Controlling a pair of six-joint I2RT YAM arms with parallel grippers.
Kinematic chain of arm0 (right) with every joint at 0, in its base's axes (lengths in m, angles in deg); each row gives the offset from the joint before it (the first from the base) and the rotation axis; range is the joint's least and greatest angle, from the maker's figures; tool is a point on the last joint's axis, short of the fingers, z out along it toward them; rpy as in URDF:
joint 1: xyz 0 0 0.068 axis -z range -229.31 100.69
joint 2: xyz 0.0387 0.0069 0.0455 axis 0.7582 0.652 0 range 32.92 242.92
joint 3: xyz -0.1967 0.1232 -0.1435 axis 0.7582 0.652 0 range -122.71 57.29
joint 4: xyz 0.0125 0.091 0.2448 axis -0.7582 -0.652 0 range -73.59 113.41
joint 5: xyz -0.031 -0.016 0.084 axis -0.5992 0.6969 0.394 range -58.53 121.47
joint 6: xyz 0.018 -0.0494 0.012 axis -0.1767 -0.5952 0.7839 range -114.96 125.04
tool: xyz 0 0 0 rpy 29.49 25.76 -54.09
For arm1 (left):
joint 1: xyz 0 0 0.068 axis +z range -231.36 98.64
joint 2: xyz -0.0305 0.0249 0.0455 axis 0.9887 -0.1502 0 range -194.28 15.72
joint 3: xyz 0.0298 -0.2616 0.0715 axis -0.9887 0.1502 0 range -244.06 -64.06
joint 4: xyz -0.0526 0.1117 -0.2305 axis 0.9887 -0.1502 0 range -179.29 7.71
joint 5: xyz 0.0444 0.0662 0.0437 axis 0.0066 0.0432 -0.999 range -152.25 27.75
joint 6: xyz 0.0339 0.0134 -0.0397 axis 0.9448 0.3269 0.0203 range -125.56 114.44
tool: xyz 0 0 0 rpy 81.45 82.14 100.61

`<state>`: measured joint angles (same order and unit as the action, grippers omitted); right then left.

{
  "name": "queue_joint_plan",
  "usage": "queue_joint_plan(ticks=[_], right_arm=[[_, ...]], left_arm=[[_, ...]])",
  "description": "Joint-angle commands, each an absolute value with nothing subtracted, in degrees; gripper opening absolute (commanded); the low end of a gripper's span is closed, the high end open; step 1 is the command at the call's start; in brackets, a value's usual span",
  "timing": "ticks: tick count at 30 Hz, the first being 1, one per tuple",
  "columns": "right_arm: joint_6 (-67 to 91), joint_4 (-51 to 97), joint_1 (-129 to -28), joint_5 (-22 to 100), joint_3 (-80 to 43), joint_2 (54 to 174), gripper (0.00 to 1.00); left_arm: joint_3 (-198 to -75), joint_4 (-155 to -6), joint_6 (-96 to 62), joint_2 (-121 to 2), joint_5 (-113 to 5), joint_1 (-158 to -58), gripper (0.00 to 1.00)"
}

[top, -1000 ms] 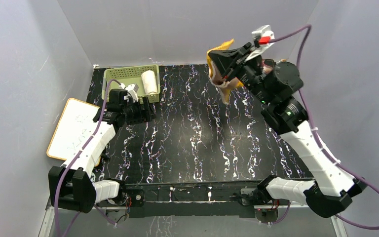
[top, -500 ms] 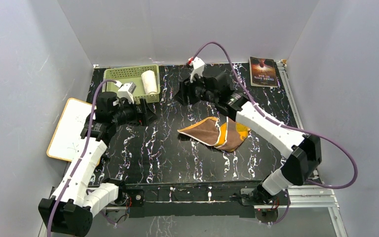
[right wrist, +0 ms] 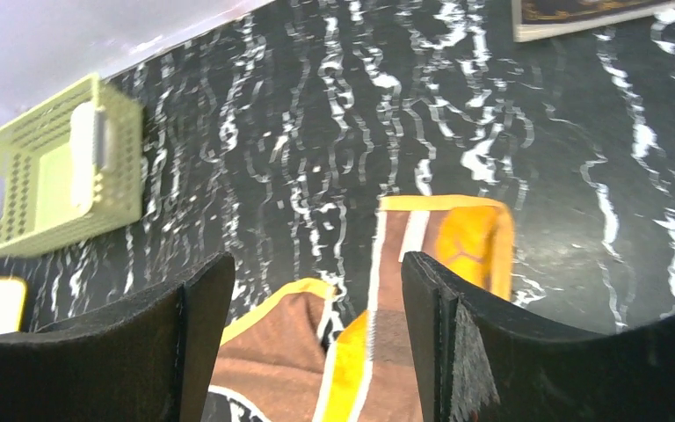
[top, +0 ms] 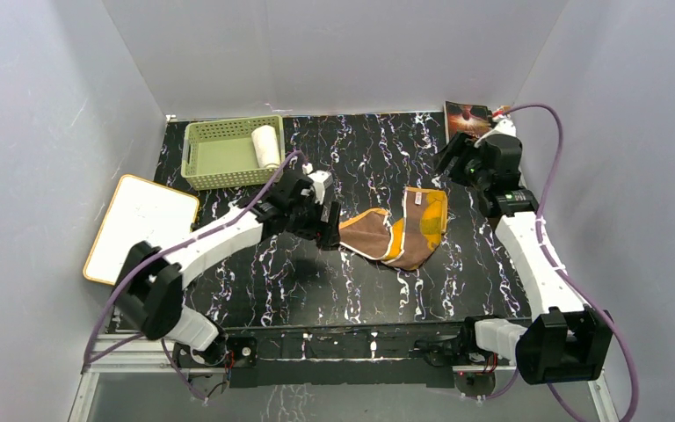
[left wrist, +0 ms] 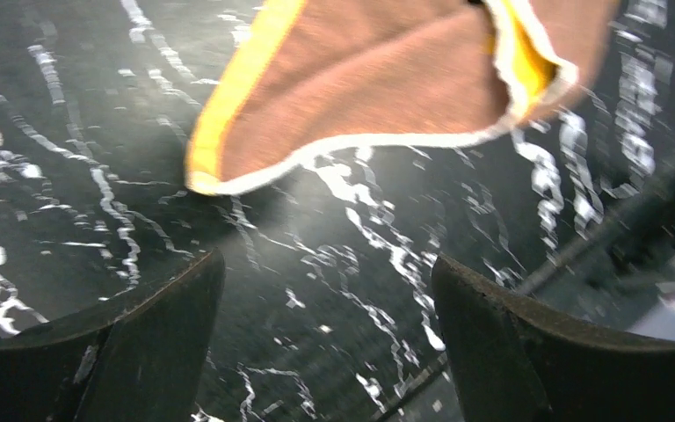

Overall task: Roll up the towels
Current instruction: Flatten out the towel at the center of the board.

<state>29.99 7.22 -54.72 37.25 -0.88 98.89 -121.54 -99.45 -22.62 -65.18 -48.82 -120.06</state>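
A brown towel [top: 387, 236] with orange-yellow print lies crumpled and partly folded on the black marbled table. My left gripper [top: 327, 230] is open just beside its left corner, and in the left wrist view the towel [left wrist: 378, 79] lies ahead of the empty left gripper [left wrist: 325, 338]. My right gripper [top: 446, 165] hangs open above the far right of the table, apart from the cloth. The right wrist view looks down between the right gripper's [right wrist: 316, 334] spread fingers at the towel [right wrist: 272, 360]. A white towel [top: 266, 145] sits rolled in the green basket [top: 211, 167].
A dark-covered book [top: 468, 117] lies at the back right corner. A white board [top: 141, 230] with a tan edge leans off the table's left side. In the right wrist view the basket [right wrist: 44, 189] is at the left. Grey walls close in three sides.
My right gripper let go of the brown towel, which dropped to the table, and that arm swung to the far right. The left arm moved from the basket to the towel's left corner.
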Motion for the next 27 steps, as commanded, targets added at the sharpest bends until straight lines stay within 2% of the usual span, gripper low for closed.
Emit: queue_joint_plan(ticks=[1,4,13,17,19,21,22,23,24,27], right_arm=[[33.3,7.1,-49.8,40.1,-0.5,99.1,0.68],[33.6,8.6,-47.1,41.1,1.6,98.9,0.68],[32.5,9.9,-46.5,39.6,3.6,99.2,0.68],[32.2,10.1,-46.3,38.5,4.3,99.8,0.68],[32.3,10.1,-46.4,38.0,4.6,100.7,0.68],[32.5,10.4,-46.3,37.7,4.8,102.3,0.68],[32.6,10.5,-46.2,37.5,4.9,103.4,0.68],[32.7,10.7,-46.2,37.5,4.8,104.5,0.68],[32.8,11.1,-46.2,37.4,4.9,105.7,0.68],[32.5,12.0,-46.5,36.7,3.9,109.0,0.68]], left_arm=[[-127.4,-100.7,-26.8,-72.8,-62.2,-119.3,0.87],[-129.9,-102.0,-29.6,-78.4,-62.9,-119.3,0.87],[-132.1,-102.7,-36.2,-84.9,-61.1,-118.3,0.89],[-132.1,-102.5,-37.3,-87.1,-58.7,-118.3,0.85],[-131.7,-102.0,-37.5,-88.2,-57.4,-118.3,0.76],[-130.8,-100.9,-37.6,-88.9,-55.9,-118.3,0.59],[-130.4,-100.3,-37.6,-89.1,-55.1,-118.2,0.43],[-130.2,-99.8,-37.9,-89.2,-54.7,-118.2,0.14],[-129.8,-99.2,-38.2,-88.8,-54.5,-118.1,0.0],[-129.2,-98.5,-38.1,-87.0,-53.8,-117.1,0.0]])
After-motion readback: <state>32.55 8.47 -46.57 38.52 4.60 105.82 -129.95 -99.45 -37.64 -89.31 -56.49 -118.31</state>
